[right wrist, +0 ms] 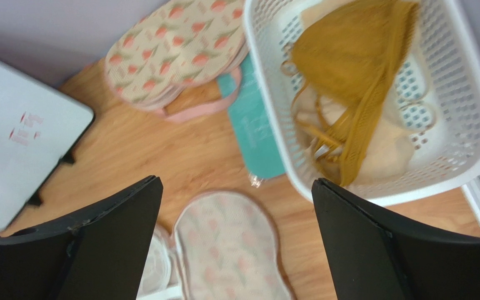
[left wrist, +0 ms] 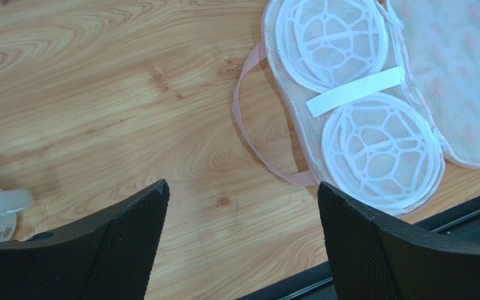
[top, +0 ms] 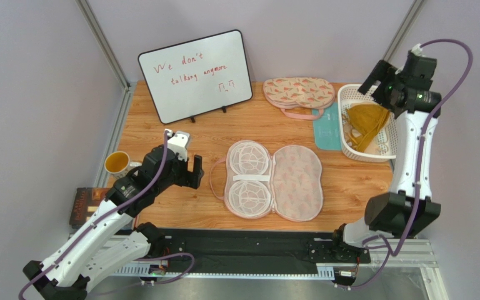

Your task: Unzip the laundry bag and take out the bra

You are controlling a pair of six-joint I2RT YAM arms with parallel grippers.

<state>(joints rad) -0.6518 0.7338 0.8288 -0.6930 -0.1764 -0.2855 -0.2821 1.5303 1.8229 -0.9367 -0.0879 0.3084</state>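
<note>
While the right gripper [right wrist: 236, 181] gapes, bra [right wrist: 355, 56] lies below.

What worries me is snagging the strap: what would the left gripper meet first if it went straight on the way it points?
Most likely bare table wood: the open left gripper aims just beside the pink loop strap of the laundry bag, not on it, though depth is unclear.
</note>
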